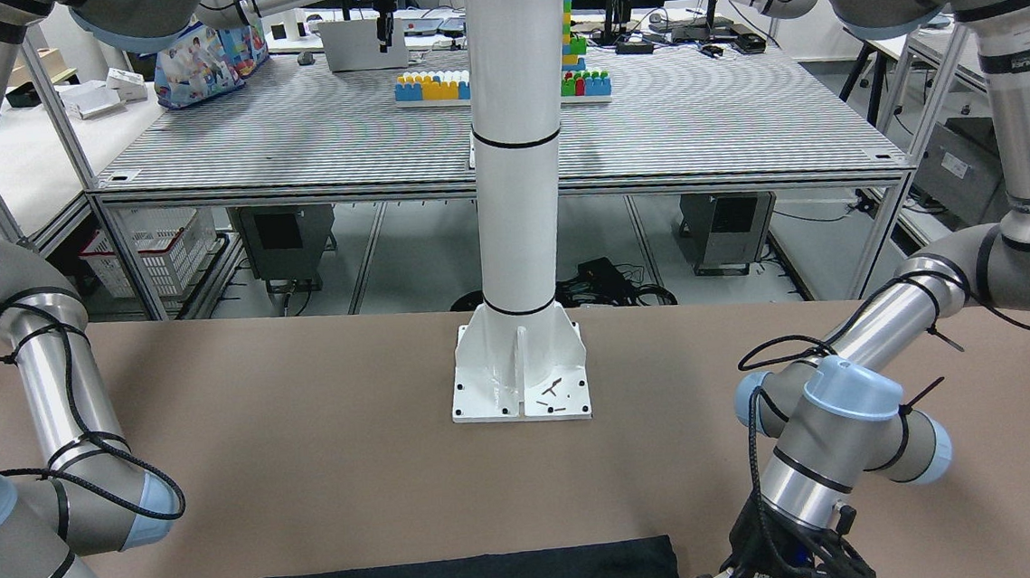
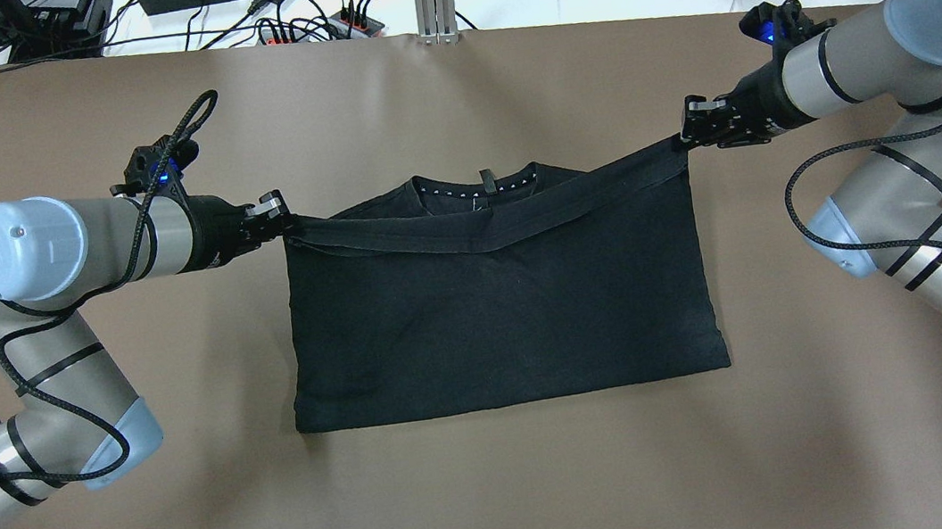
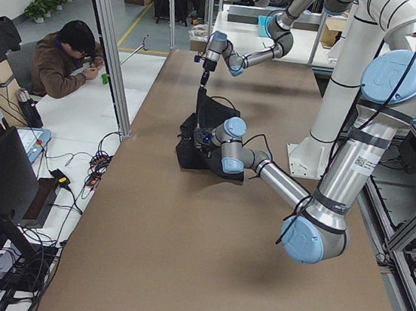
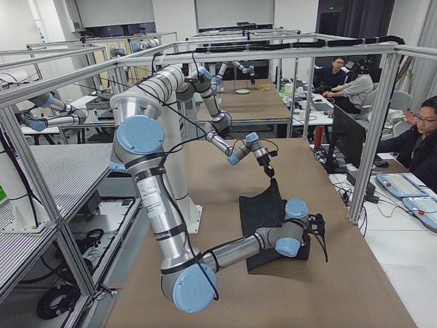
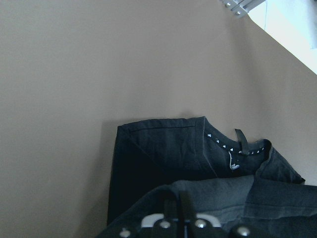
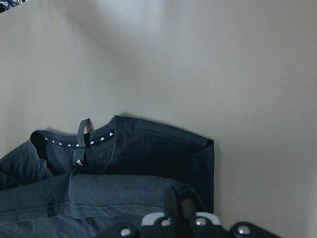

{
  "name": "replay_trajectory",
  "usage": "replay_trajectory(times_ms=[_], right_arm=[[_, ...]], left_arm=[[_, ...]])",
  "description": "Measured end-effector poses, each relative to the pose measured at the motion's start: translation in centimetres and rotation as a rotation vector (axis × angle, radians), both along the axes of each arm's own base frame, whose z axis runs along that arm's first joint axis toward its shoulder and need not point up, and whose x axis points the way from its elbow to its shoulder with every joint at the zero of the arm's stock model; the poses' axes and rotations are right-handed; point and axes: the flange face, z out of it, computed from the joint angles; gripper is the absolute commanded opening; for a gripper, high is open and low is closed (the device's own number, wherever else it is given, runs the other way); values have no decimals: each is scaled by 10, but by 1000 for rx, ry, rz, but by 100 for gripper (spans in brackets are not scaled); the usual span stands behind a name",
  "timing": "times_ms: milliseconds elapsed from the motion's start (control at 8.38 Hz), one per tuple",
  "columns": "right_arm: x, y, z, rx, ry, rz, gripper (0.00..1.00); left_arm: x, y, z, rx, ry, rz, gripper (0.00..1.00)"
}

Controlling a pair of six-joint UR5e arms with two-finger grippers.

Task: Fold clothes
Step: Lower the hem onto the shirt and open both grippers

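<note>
On my feed, a brown tabletop point(image 2: 499, 495) fills the work area, with a white pillar point(image 1: 516, 144) bolted near one long edge. Behind it I see a ribbed metal table point(image 1: 287, 142) carrying coloured building blocks point(image 1: 433, 86), a white basket point(image 1: 154, 251) underneath. Power strips point(image 2: 351, 20) lie past the opposite edge. A seated person point(image 3: 64, 58) and potted plants point(image 3: 38, 7) occupy the bright room.

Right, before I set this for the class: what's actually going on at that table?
Two robot arms are partway through folding a black garment on the brown table. The left gripper and the right gripper each pinch one end of a hemmed edge, holding it stretched between them and raised over the collar. Only the lower part of the garment lies flat. The lifted edge has not yet been laid down.
</note>
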Motion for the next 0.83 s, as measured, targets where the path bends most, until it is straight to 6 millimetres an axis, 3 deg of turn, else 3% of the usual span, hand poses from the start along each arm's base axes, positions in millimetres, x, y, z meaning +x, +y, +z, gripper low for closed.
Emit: replay_trajectory(times_ms=[358, 835], right_arm=[[-2, -3, -6, 1, -3, 2, 93], [6, 0, 4, -58, -8, -31, 93]], left_arm=[[-1, -1, -1, 8, -3, -22, 100], [-10, -11, 4, 11, -20, -49, 100]])
